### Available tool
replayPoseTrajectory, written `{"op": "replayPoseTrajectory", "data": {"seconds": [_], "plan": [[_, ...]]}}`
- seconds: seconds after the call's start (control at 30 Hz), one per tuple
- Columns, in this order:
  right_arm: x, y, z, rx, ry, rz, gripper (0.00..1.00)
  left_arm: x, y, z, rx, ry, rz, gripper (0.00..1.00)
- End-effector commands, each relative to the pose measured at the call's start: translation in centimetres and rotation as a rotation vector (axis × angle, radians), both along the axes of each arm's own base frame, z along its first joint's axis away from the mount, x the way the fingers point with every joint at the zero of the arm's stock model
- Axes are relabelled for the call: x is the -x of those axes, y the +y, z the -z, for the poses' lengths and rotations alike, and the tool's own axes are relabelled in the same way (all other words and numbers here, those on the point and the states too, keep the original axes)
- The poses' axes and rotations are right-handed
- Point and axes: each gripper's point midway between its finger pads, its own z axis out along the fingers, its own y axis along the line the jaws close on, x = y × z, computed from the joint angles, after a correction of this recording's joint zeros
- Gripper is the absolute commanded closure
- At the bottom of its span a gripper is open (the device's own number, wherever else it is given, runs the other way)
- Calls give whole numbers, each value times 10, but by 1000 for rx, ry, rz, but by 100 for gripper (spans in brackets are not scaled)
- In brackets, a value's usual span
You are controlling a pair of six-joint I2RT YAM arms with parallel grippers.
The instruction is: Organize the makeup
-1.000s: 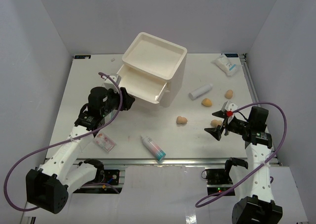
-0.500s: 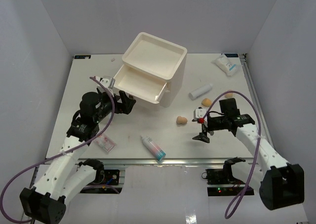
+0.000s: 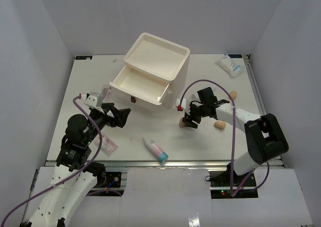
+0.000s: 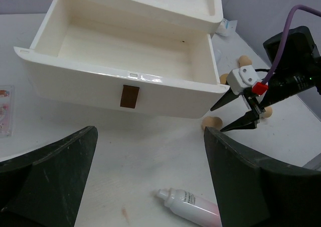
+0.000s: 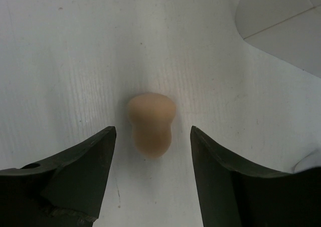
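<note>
A tan sponge (image 5: pixel 150 123) lies on the table between the tips of my open right gripper (image 5: pixel 153 130), not touched; from above it shows partly under the gripper (image 3: pixel 188 121). More tan sponges lie at the right (image 3: pixel 219 125) (image 3: pixel 232 94). The white bottle with teal cap (image 3: pixel 156 150) lies near the front edge and shows in the left wrist view (image 4: pixel 193 207). A flat sachet (image 3: pixel 107 145) lies front left; more sachets (image 3: pixel 229 65) lie at the back right. My left gripper (image 3: pixel 120 118) is open and empty, in front of the open drawer (image 4: pixel 125 51). The white tube is hidden.
The cream drawer box (image 3: pixel 156 61) stands at mid-back, its drawer pulled out and empty, with a brown handle (image 4: pixel 130 96) on its front. The right arm (image 3: pixel 235 114) lies across the table's right half.
My right gripper swung left across the table and now straddles the sponge. My left gripper drew back from the drawer front toward the near left; the drawer stands a little further out.
</note>
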Motion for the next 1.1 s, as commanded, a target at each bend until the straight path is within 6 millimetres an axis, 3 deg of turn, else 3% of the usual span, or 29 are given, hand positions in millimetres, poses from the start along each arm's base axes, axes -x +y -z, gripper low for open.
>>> {"op": "replayPoseTrajectory", "data": {"seconds": [0.0, 0.1, 0.23, 0.37, 0.57, 0.67, 0.73, 0.83, 0.87, 0.93, 1.07], "plan": [[-22, 12, 0, 2, -26, 30, 39, 1, 4, 6, -7, 6, -22, 2], [-15, 13, 8, 12, 3, 9, 49, 2, 5, 5, -3, -3, -26, 2], [-7, 9, 15, 25, 18, -1, 70, 2, 5, 3, 7, -14, -26, 2], [3, 4, 2, 23, -1, -26, 83, 3, 3, 4, 12, -14, -13, 2], [41, 14, -78, -96, -30, -207, 89, 7, -2, 2, 23, -27, 21, 2], [47, 23, -124, -169, -51, -244, 90, 10, -8, 0, 32, -31, 58, 2], [42, 37, -170, -241, -112, -263, 90, 11, -11, 1, 32, -29, 77, 2], [34, 56, -207, -312, -105, -218, 92, 12, -12, 1, 32, -29, 83, 2], [27, 68, -232, -353, -152, -218, 92, 12, -12, 0, 34, -31, 83, 2], [17, 83, -254, -398, -147, -180, 92, 13, -12, 1, 36, -31, 87, 2], [-12, 113, -280, -478, -80, -58, 92, 14, -13, 0, 40, -37, 92, 2]]}}
